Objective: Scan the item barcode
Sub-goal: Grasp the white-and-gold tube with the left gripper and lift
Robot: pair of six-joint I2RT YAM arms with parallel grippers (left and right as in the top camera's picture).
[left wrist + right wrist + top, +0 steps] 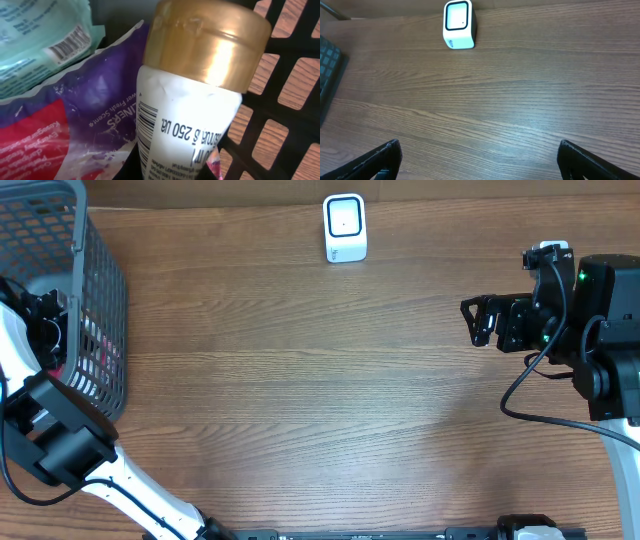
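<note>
Well, the left gripper (52, 330) sits clamped shut inside the basket (105, 300), the gold-capped white bottle (190, 130) right before it, grip unclear, while the right gripper (478, 322) hangs wide open, holding nothing.

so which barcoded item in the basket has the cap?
The white tube, gold cap, beside the basket mesh. The teal pack carries its barcode on soft wrapper.

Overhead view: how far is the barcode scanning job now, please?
Done: the left gripper is inside the basket, shut, right against the white tube. In hand: picking that tube, though a firm grip cannot be confirmed. Left: lift it out and show its barcode to the scanner, which stands far from the basket. The right gripper is open and holds nothing.
</note>
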